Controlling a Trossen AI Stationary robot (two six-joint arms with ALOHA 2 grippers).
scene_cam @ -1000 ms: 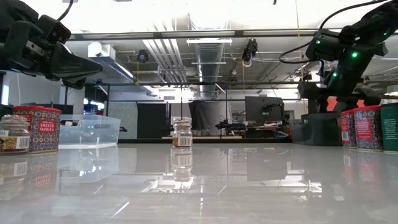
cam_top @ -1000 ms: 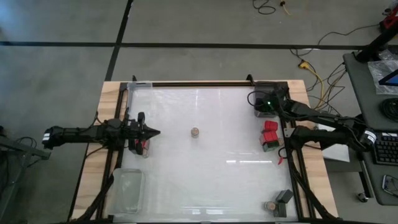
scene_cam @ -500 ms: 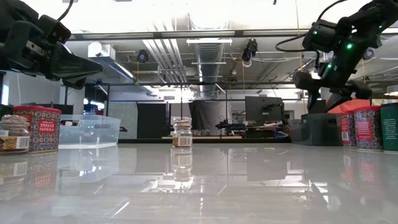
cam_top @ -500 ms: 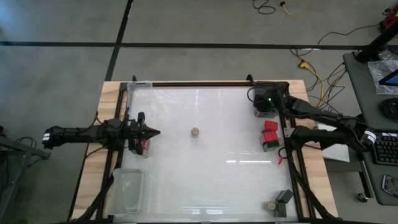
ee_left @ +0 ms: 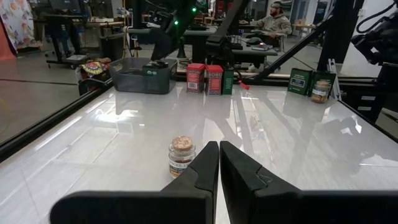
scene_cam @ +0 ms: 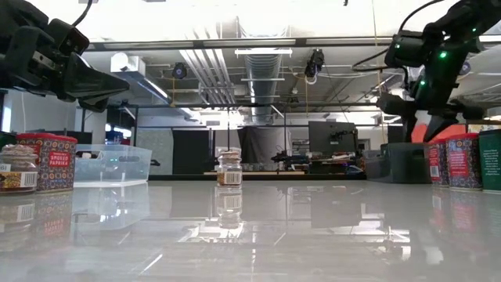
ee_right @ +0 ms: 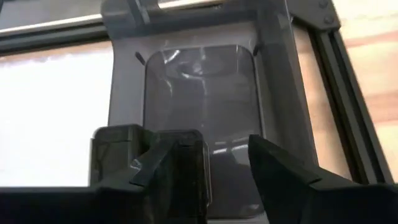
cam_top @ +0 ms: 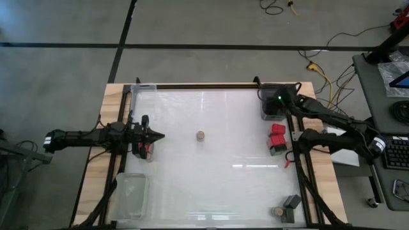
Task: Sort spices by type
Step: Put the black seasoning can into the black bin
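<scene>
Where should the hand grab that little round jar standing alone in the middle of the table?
Probably around the round jar body just below its tan top, coming straight down from above. It stands upright with bare table all around, so nothing blocks either finger. The left hand, shut, already points at it.

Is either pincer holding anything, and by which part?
Left pincer: shut, empty. Right pincer: partly open, empty, at the dark tray.
</scene>
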